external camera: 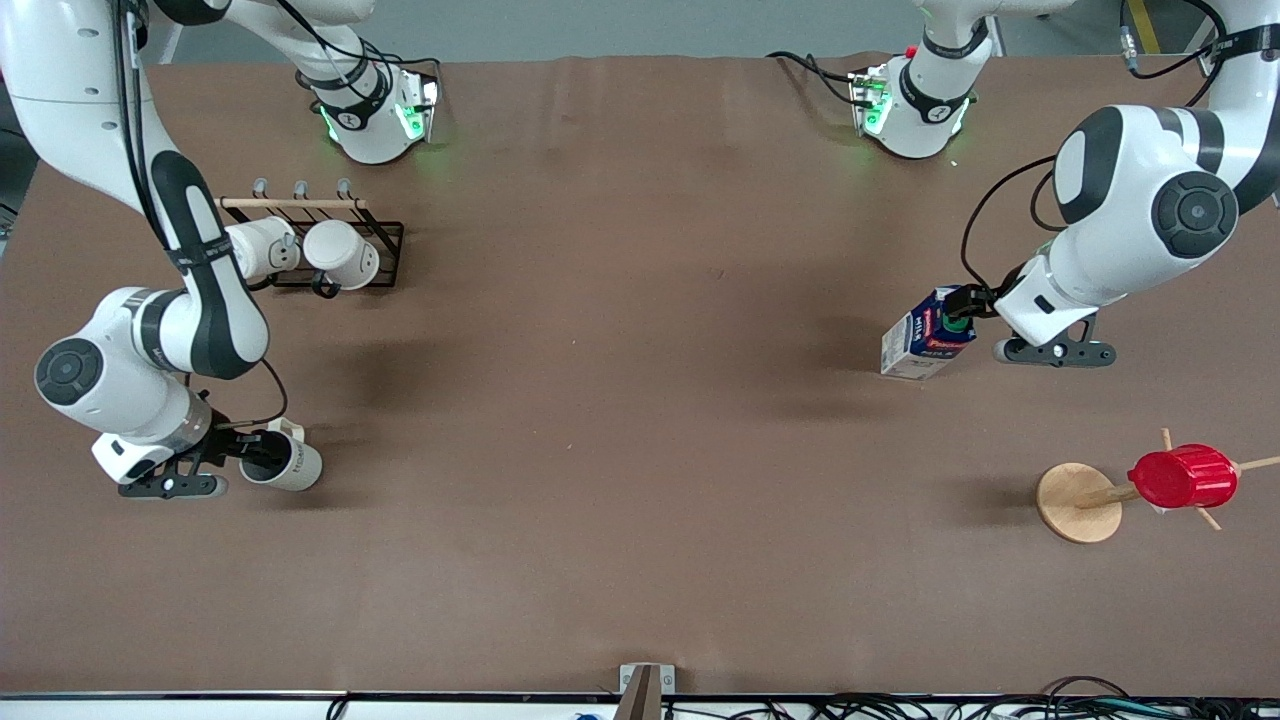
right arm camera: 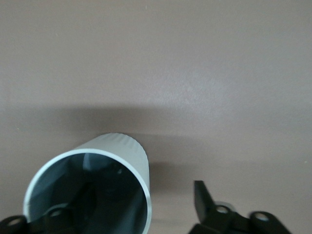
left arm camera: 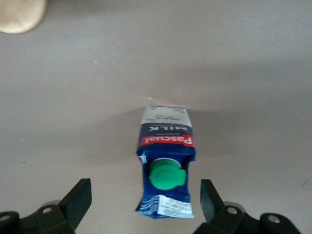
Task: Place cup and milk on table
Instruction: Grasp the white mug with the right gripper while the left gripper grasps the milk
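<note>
The milk [external camera: 925, 345], a blue and white carton with a green cap, stands on the brown table [external camera: 640, 400] toward the left arm's end. My left gripper [external camera: 960, 315] is open above its top; in the left wrist view the carton [left arm camera: 165, 146] sits between the fingers [left arm camera: 80, 200] with gaps on both sides. The off-white cup [external camera: 288, 463] stands on the table toward the right arm's end. My right gripper [external camera: 250, 450] is open at its rim. In the right wrist view one finger is inside the cup [right arm camera: 92, 190] and the other finger [right arm camera: 202, 195] is outside, apart from the wall.
A black wire rack [external camera: 385, 235] with two plain white mugs [external camera: 340, 255] stands farther from the front camera than the cup. A wooden peg stand [external camera: 1078, 502] carries a red ribbed cup [external camera: 1185, 477], nearer to the camera than the milk. Its base edge shows in the left wrist view [left arm camera: 19, 14].
</note>
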